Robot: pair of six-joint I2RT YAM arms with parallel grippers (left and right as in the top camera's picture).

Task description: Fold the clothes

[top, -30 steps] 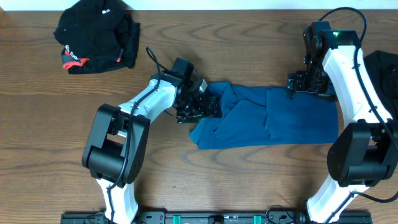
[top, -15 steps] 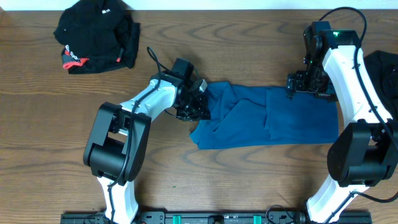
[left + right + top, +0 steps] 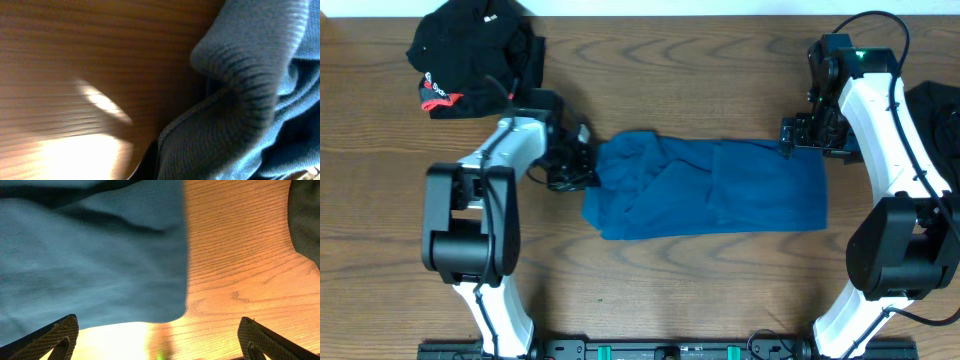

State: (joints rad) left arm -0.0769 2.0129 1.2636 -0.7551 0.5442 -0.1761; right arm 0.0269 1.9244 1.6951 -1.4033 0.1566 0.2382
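The teal-blue shirt [image 3: 710, 190] lies bunched lengthwise across the middle of the table. My left gripper [image 3: 582, 166] is shut on the shirt's left end. In the left wrist view its ribbed collar [image 3: 250, 75] fills the right side and hides the fingers. My right gripper [image 3: 808, 138] hovers open over the shirt's upper right corner. In the right wrist view the fingertips [image 3: 55, 335] stand wide apart, with nothing between them. The shirt's edge [image 3: 90, 255] lies below them on the wood. A black garment with red-and-white trim [image 3: 470, 55] is heaped at the back left.
A plain dark garment [image 3: 935, 110] lies at the table's right edge, behind the right arm, and shows as a dark corner [image 3: 306, 215] in the right wrist view. Bare wood runs along the front of the table [image 3: 670, 290].
My left gripper has shut on the shirt's left end and pulled it leftwards, so the whole shirt has slid left. The right arm has stayed still and open.
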